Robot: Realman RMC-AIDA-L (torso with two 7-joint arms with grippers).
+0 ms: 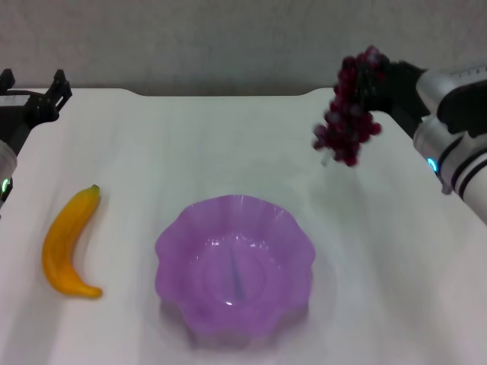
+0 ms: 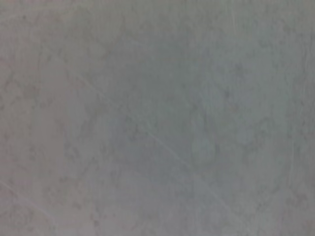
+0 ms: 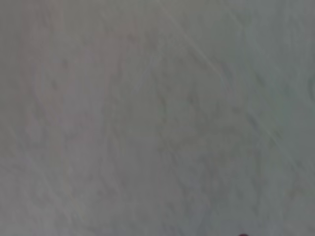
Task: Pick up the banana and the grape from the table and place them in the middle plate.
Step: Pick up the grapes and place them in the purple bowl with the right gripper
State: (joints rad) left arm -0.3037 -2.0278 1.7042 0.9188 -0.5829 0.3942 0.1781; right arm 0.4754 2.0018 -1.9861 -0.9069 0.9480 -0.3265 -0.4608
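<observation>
One soft grape (image 1: 348, 114) bunch hangs squeezed in my right gripper (image 1: 378, 85). Left gripper (image 1: 46, 95) waits, jaws apart. I grab the slippery banana (image 1: 67, 245) mid-body next.

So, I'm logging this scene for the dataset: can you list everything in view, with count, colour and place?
curved smooth banana: one, yellow-orange with a green stem tip, lying on the table's left part, left of the dish.
translucent scalloped plastic dish: one, purple, empty, near the table's front centre.
elongated grape bunch: one, dark red-purple, hanging in the air over the table's right far part.
smooth flat table: one, white, notched far edge.
wall: grey, behind the table.
left gripper: black, at the far left edge, holding nothing.
right gripper: black, far right, holding the grape bunch by its top.
</observation>
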